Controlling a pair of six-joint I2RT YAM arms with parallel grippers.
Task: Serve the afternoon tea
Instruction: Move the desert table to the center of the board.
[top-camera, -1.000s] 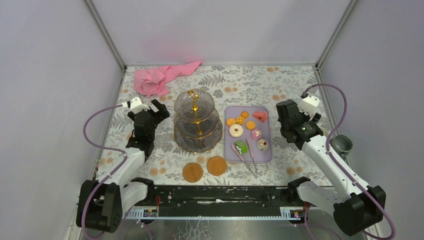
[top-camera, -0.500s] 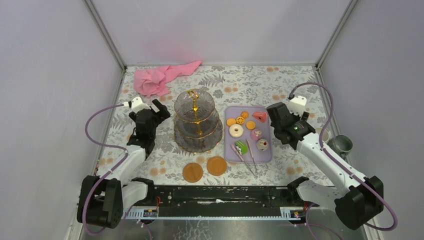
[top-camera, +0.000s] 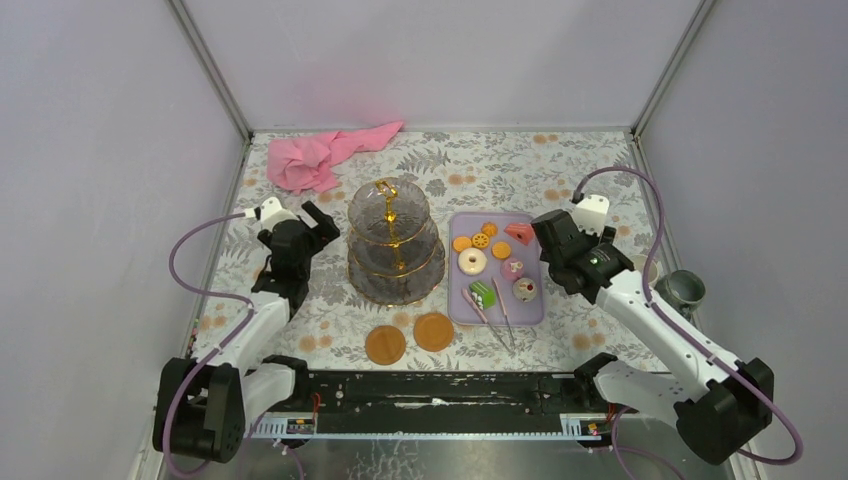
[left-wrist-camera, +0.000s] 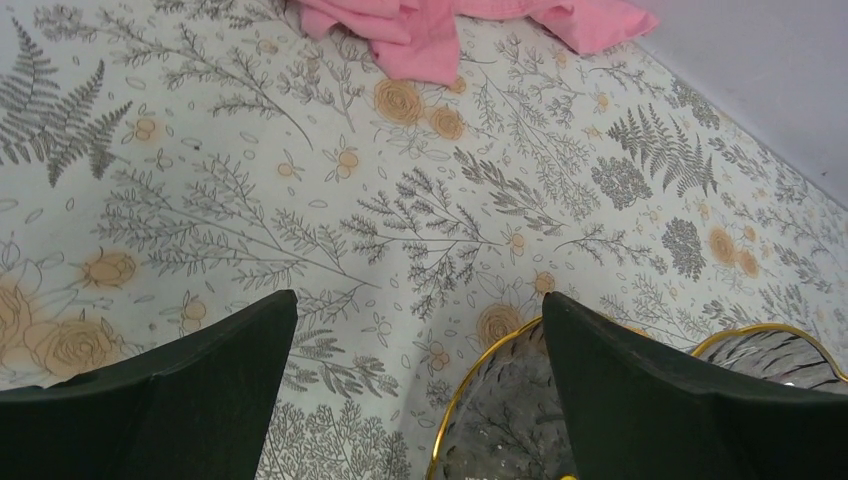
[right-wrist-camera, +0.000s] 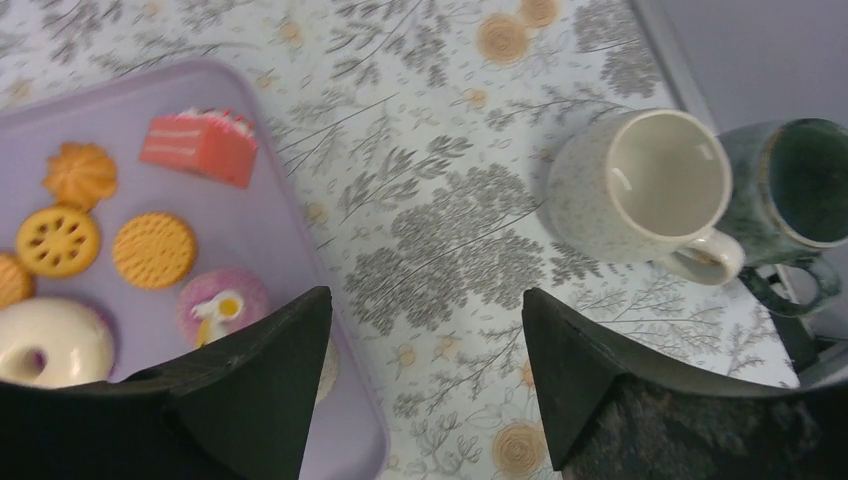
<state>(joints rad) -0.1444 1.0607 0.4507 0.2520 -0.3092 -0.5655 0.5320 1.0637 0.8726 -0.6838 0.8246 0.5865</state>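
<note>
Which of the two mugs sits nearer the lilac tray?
The cream mug. It stands on the side toward the lilac tray, while the grey-green mug sits close beside it on the far side.

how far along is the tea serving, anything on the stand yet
Done: nothing; the glass stand looks empty. In hand: nothing; left end effector and right end effector are open, the right above the edge of the lilac tray. Left: all pastries lie on that tray, and the cream mug and grey-green mug sit off to the right.
</note>
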